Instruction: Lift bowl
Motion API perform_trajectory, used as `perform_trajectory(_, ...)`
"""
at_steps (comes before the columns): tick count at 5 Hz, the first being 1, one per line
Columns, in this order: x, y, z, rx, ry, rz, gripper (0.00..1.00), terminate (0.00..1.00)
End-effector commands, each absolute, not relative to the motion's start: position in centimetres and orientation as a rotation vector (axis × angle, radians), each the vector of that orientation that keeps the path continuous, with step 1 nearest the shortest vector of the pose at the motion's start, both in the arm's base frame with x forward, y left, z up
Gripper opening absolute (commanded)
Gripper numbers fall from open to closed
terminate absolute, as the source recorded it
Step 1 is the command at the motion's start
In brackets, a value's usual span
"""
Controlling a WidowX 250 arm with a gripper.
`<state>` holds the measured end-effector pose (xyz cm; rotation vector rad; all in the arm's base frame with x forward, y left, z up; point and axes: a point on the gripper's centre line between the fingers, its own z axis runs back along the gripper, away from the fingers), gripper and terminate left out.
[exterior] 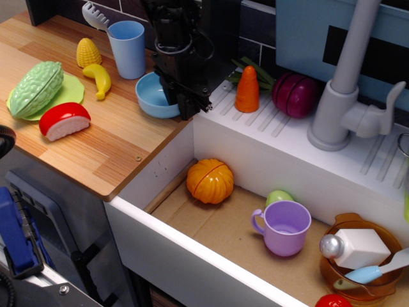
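Observation:
The small light blue bowl (152,97) sits on the wooden counter (115,150) near its right edge, beside the sink. My black gripper (185,107) comes down from above onto the bowl's right rim and hides that side of it. The fingers stand close together on the rim and look shut on it. The bowl still seems to rest on the counter.
A tall light blue cup (128,48), corn (88,52), a banana (99,78), a green gourd (36,88) and a red slice (64,120) lie to the left. A carrot (248,89) and a faucet (345,96) are to the right. The sink holds a pumpkin (209,180) and a purple cup (284,227).

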<state>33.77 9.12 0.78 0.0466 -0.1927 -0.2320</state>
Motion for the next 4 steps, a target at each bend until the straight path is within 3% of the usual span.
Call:
perform_trajectory(1,34.0,8.6,5.0,0.132,-0.210,-0.222,0.00,0.00)
perform_trajectory(2,33.7,8.0,8.8,0.197,-0.196,-0.203,0.00,0.00)
perform_trajectory(3,32.5,8.0,10.8,0.250,-0.210,-0.214,0.00,0.00)
perform_trajectory(4,32.5,7.9,12.6,0.272,-0.216,-0.241,0.00,1.00)
